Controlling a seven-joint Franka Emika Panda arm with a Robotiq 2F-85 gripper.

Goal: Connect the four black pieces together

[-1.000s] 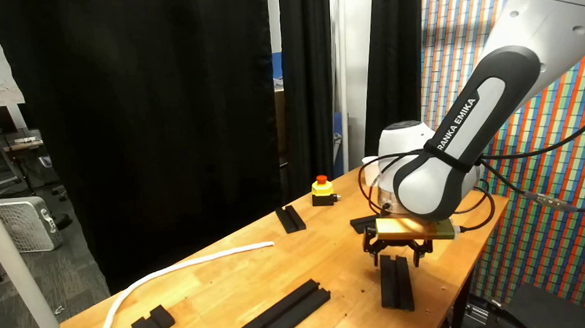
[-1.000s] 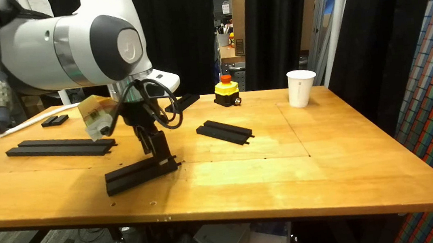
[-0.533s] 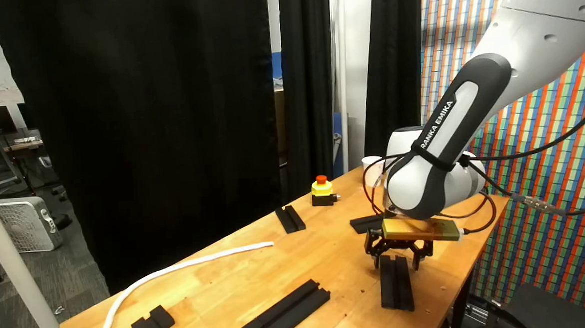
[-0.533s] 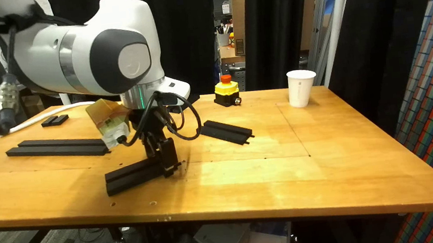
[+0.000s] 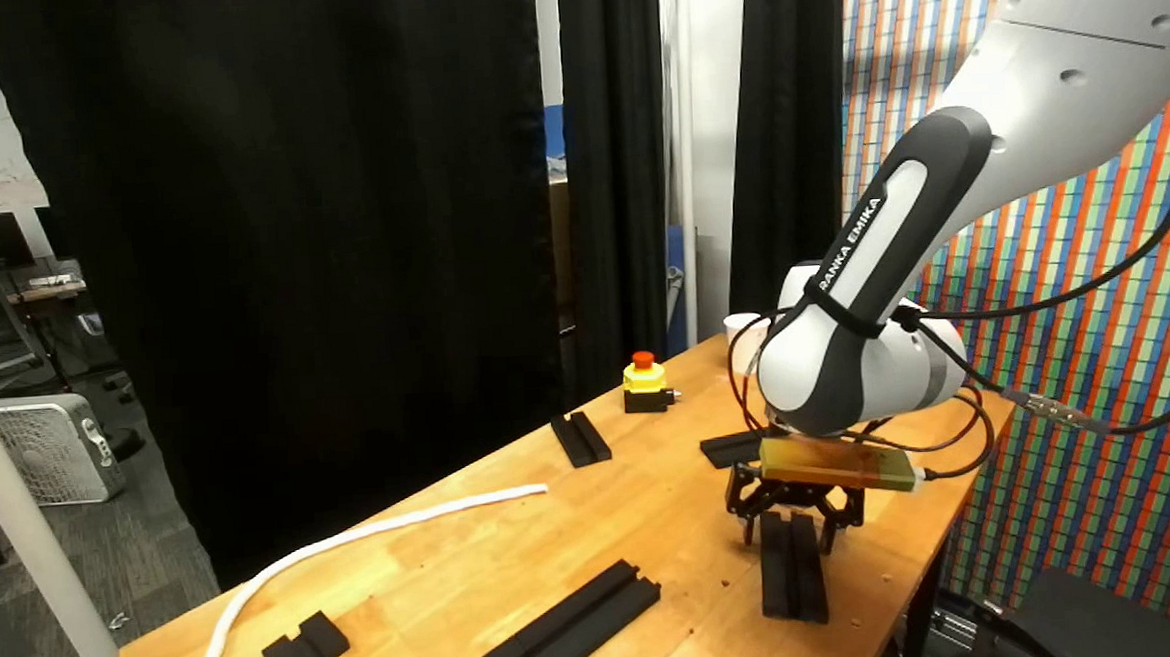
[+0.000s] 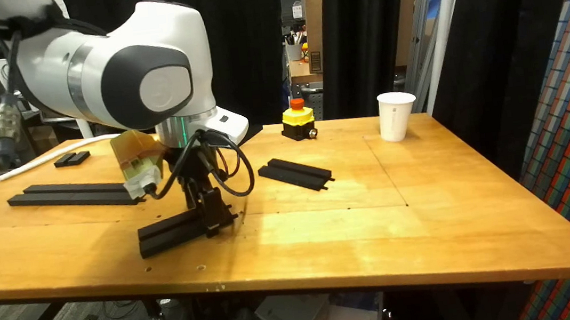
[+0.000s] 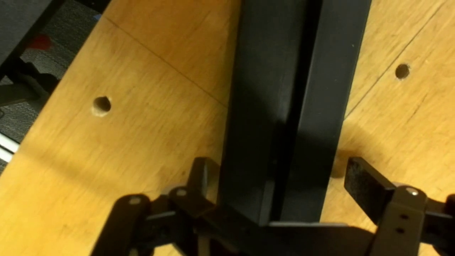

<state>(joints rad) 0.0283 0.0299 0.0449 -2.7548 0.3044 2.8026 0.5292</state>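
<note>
Last sec: claw (image 5: pixel 787 541) came down over 1 end of a blk bar (image 5: pixel 793 570) by counter (image 6: pixel 433 234) edge opp the curtain (image 5: pixel 291 264), jaws spread wide astride it, nothing gripped, so prob lining up a grasp w/ join still to do. Tot bars = 4 by my count: this 1, 1 loose bar (image 6: pixel 296 174) btwn the long edges & 2 apparently joined as rail (image 6: pixel 72 195) twd short edge away from the 1 cup (image 6: pixel 396 117). Also nr curtain-side edge: 1 stubby block (image 5: pixel 306 650) twd a corner, 1 shorter-looking block (image 5: pixel 582 440) further along, 1 e-stop (image 6: pixel 298 119), 1 cord (image 5: pixel 355 533).
</note>
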